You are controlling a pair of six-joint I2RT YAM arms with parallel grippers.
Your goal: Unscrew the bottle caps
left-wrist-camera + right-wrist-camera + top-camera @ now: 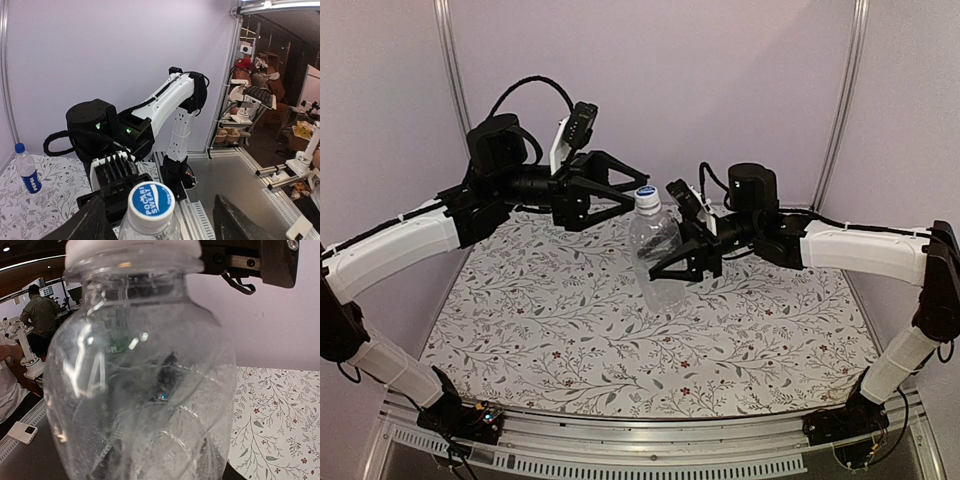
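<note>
The right gripper is clamping the body of the plain clear bottle, holding it near upright over the middle of the floral table cover. The left gripper is hovering released, its fingers standing either side of the blue Pocari Sweat cap without touching it. For a clean twist, I judge it should be centring on the cap, biting its edge squarely, then turning about the bottle's axis (a harder squeeze risks buckling the thin wall). The Pepsi bottle is waiting capped, well apart
</note>
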